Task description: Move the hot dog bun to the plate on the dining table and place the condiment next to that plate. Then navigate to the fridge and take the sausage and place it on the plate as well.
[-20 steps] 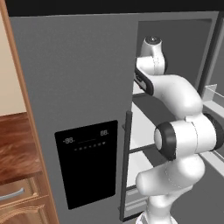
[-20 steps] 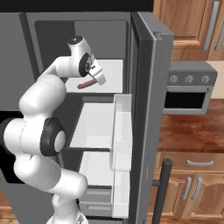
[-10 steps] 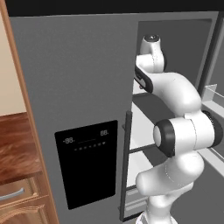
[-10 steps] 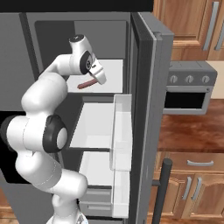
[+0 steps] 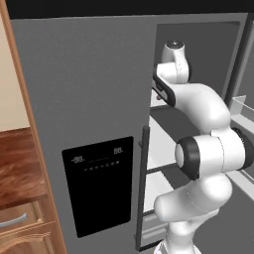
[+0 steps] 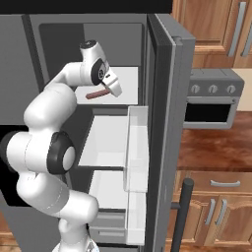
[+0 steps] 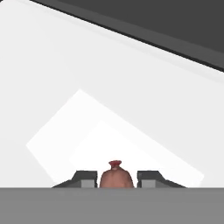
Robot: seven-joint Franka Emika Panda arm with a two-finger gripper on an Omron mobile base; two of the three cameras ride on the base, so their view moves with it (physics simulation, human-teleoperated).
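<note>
The grey fridge (image 6: pixel 167 88) stands with its right door open, and my arm reaches onto the top white shelf (image 6: pixel 128 83). In the right base view my gripper (image 6: pixel 102 92) is down on the reddish-brown sausage (image 6: pixel 92 95), which lies on that shelf. The hand view has the sausage (image 7: pixel 116 174) end-on between the two dark fingertips, with my gripper (image 7: pixel 116 179) shut on it. The closed left door carries the black dispenser panel (image 5: pixel 99 183). The hot dog bun, plate, dining table and condiment are out of view.
The open door (image 6: pixel 165 147) holds white bins (image 6: pixel 137 147) close to my arm's right side. Two lower white shelves (image 6: pixel 106 142) sit beneath the hand. An oven (image 6: pixel 211 103) and wooden cabinets (image 6: pixel 216 211) stand to the right; a wood counter (image 5: pixel 20 168) lies left.
The fingers have closed from wide open onto the sausage. The arm has barely shifted and the base has not moved.
</note>
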